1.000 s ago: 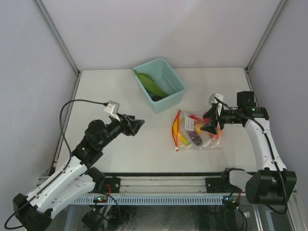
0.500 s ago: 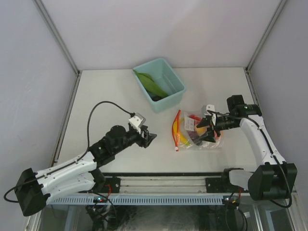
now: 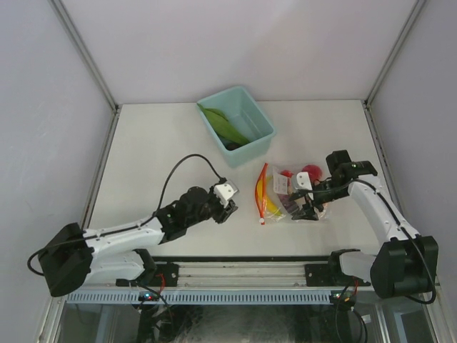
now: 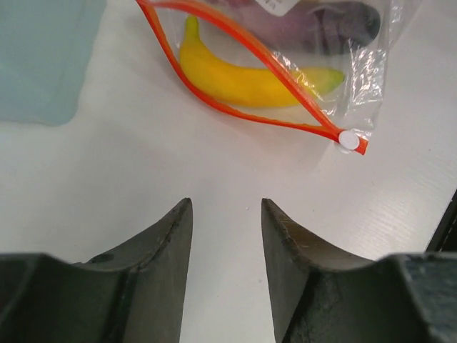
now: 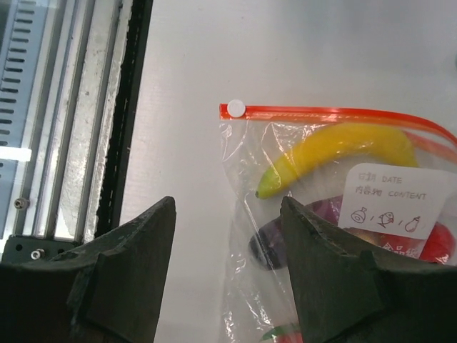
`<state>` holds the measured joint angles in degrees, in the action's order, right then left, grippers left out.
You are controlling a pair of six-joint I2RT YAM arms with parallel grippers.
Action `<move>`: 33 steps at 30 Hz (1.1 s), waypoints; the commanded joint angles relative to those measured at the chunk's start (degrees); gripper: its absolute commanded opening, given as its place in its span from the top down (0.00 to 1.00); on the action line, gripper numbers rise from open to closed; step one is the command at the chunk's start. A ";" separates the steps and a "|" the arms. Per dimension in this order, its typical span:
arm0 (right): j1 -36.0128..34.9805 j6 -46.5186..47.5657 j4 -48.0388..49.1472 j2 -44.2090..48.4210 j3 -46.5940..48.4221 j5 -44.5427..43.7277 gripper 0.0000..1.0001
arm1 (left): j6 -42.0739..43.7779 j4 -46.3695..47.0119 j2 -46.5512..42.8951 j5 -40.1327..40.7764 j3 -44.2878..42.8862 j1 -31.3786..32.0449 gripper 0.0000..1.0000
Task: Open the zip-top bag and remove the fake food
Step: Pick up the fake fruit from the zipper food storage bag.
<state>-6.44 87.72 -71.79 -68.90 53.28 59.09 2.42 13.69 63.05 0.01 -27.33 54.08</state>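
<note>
In front of the teal bin (image 3: 251, 150): zip-top bag (image 3: 285, 194) flat on the table (image 3: 164, 143), zipper strip (image 4: 285, 123) parted, mouth gaping.
Bag contents: fake food (image 5: 335, 153), namely yellow banana (image 4: 243, 78), purple eggplant (image 4: 343, 25), red pieces (image 3: 308, 173).
Bin contents: long green piece (image 3: 223, 125).
Left gripper (image 4: 225, 204): fingers apart, empty, just short of the bag's zipper edge.
Right gripper (image 5: 227, 207): fingers apart, empty, over the bag by the eggplant.

Teal bin (image 3: 255, 148) set at an angle toward the far middle of the white table (image 3: 157, 143), pale walls (image 3: 214, 43) raised around three sides, slotted metal rail (image 3: 243, 277) fixed along the near edge.
</note>
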 commanded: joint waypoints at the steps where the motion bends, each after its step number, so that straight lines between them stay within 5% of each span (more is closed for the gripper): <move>1: -1.61 -0.83 6.93 0.95 -2.09 -2.95 0.40 | 0.10 5.59 6.06 -1.48 -5.01 0.14 0.54; 11: -1.39 -19.86 24.30 1.15 -6.11 -9.36 0.45 | -43.86 15.38 19.12 1.82 -10.06 -1.40 0.57; 17: 0.65 -29.84 32.12 2.56 -8.57 -10.28 0.48 | -62.70 14.67 26.68 0.71 -13.55 -1.52 0.79; 23: 0.81 -37.76 36.76 3.68 -9.96 -13.49 0.51 | -67.53 10.40 31.25 1.80 -17.04 -1.09 0.84; 33: 0.72 -40.45 39.40 2.04 -10.37 -16.10 0.55 | -68.94 -4.87 36.91 4.18 -27.63 -1.00 0.76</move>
<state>-5.69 50.06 -35.64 -66.54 42.87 43.90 -64.95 15.42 97.65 2.87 -48.73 52.86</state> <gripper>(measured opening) 0.462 0.226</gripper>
